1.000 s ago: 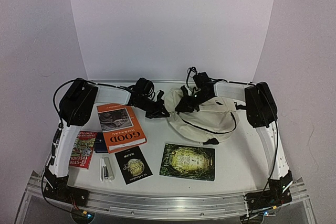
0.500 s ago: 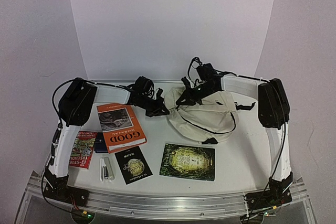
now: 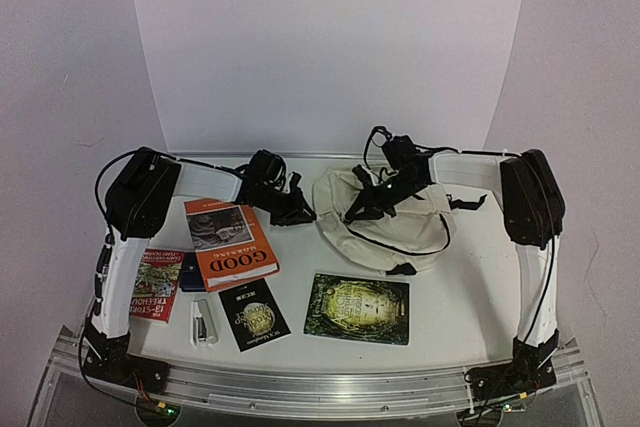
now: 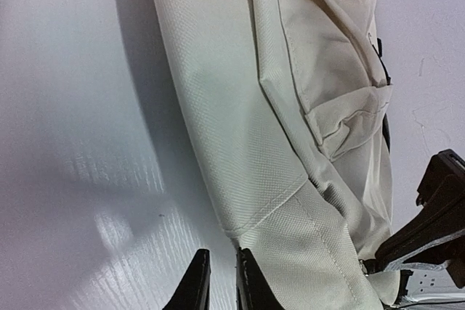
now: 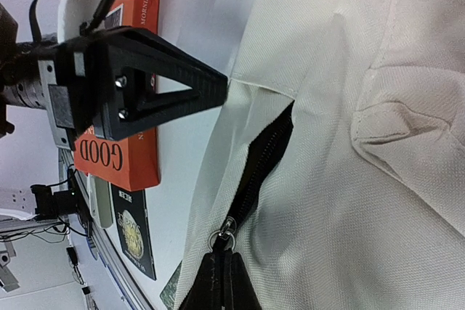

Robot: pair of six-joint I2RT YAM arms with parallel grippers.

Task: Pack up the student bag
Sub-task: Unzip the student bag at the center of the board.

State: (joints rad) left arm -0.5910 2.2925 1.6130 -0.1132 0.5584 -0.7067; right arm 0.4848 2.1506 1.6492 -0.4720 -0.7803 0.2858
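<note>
The student bag (image 3: 390, 222) is a cream fabric backpack lying flat on the white table, right of centre. My right gripper (image 3: 360, 210) rests on its left part. In the right wrist view my right gripper (image 5: 225, 258) is shut on the zipper pull, just below the metal ring (image 5: 223, 236) of the black zipper (image 5: 265, 157). My left gripper (image 3: 303, 215) points right at the bag's left edge. In the left wrist view my left gripper (image 4: 222, 253) has its jaws nearly together with nothing between them, and the right fingertip (image 4: 247, 270) touches the bag's seamed edge (image 4: 269, 201).
An orange book (image 3: 230, 244) lies left of the bag. A dark green book (image 3: 358, 308) and a small black booklet (image 3: 253, 314) lie in front. A red book (image 3: 157, 284), a blue item (image 3: 193, 272) and a white stapler-like object (image 3: 204, 322) lie at front left.
</note>
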